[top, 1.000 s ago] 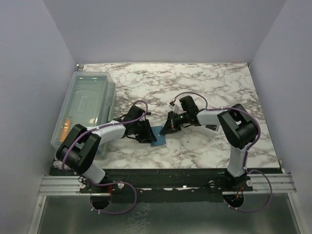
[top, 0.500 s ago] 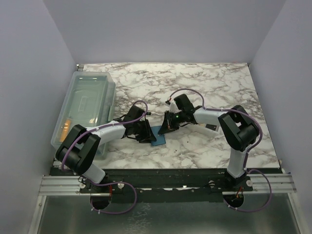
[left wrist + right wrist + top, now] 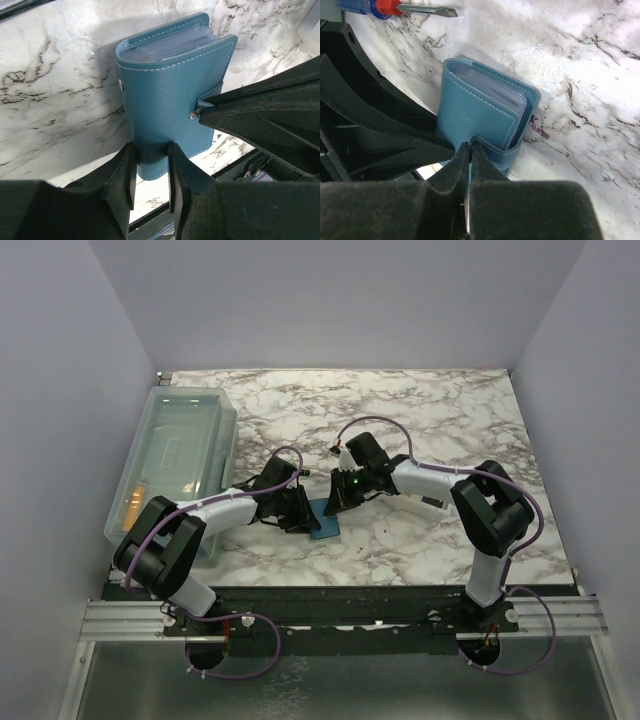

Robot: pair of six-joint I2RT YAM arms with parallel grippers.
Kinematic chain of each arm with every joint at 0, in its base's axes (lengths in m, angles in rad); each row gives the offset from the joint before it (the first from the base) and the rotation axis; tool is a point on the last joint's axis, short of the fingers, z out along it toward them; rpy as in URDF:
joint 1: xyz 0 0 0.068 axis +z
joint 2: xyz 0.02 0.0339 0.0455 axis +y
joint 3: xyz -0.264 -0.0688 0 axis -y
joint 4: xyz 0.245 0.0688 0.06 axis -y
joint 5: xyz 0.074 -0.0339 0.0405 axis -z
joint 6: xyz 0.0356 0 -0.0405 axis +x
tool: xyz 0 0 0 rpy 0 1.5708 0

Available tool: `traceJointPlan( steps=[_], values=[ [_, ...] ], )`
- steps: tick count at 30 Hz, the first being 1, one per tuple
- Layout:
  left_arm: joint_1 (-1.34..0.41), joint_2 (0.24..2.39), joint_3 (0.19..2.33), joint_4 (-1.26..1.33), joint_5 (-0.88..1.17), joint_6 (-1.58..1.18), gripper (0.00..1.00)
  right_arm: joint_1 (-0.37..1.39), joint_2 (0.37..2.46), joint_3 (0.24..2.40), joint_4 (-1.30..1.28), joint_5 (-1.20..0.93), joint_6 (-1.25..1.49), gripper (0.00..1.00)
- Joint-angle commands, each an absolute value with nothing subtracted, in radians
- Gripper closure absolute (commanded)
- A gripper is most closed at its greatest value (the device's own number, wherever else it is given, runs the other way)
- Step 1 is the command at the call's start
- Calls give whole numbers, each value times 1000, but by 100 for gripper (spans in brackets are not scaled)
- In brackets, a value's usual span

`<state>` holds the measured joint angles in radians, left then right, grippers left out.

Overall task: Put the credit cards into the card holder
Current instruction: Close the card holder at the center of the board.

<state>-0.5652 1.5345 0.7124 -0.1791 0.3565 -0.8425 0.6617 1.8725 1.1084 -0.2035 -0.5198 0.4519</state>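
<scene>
Left pincer point(image 3: 150, 150), half-open, clamps the card holder point(image 3: 165, 85) endwise. Right pincer point(image 3: 470, 145), closed tight, pinches its side snap tab point(image 3: 207, 97).

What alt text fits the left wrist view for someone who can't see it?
A closed teal card holder sits on the marble table, clear sleeves showing at its far end. The left pincer grips its near end, and the right pincer pinches its snap tab.

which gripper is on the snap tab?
Right gripper: its jaws are pinched shut on the snap tab. Left gripper instead straddles a cover edge of the card holder.
</scene>
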Motion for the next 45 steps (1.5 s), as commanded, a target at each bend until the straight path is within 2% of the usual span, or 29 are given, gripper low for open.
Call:
traceJointPlan(
  steps=[1,19,32,38,45],
  values=[
    [-588,1544,699,-126,300,-838,74,717,1920,1083,-321,-285,351,100],
    [-588,1542,700,-127,298,-840,75,859,1959,1101,-396,-68,264,100],
    [-588,1528,693,-133,295,-838,75,864,2002,1017,-261,-339,398,98],
    [-588,1529,691,-133,294,-836,75,840,1982,985,-238,-389,408,88],
    [-588,1524,688,-133,291,-838,75,766,1959,938,-148,-560,461,79]
  ],
)
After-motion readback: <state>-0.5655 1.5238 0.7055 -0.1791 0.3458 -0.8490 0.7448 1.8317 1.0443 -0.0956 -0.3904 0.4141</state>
